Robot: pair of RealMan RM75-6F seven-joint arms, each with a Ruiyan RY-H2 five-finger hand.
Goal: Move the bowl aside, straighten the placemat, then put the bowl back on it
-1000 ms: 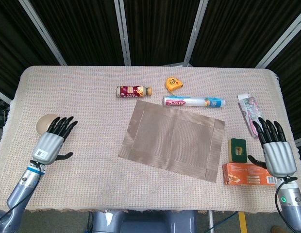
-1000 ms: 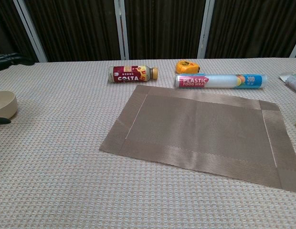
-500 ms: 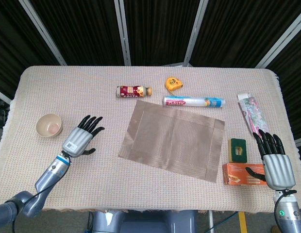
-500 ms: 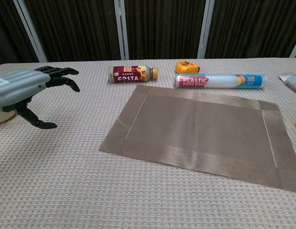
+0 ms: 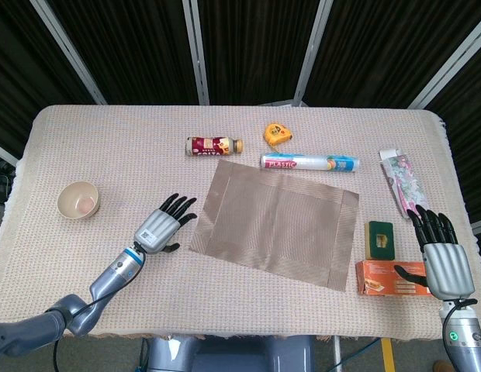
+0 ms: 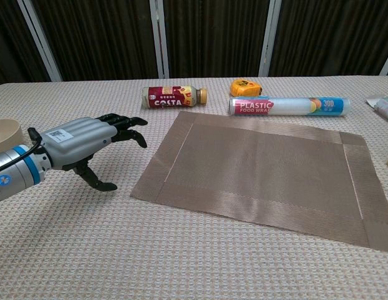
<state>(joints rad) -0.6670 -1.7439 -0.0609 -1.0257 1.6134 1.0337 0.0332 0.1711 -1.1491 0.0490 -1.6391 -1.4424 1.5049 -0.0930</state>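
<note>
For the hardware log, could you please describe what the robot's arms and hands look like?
Both the left hand and the right hand have a silver-grey shell over the back and black fingers. The left hand carries a small white label, and its wrist has a blue band with a white ring. The forearms are smooth grey-blue tubes. A green light shows on the right forearm, and a dark cable runs by the left arm.

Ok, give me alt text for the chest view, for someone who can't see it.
The left hand, open, hovers just left of the skewed brown placemat. The bowl sits at the far left edge; a Costa bottle, tape measure and plastic wrap roll lie behind.
</note>
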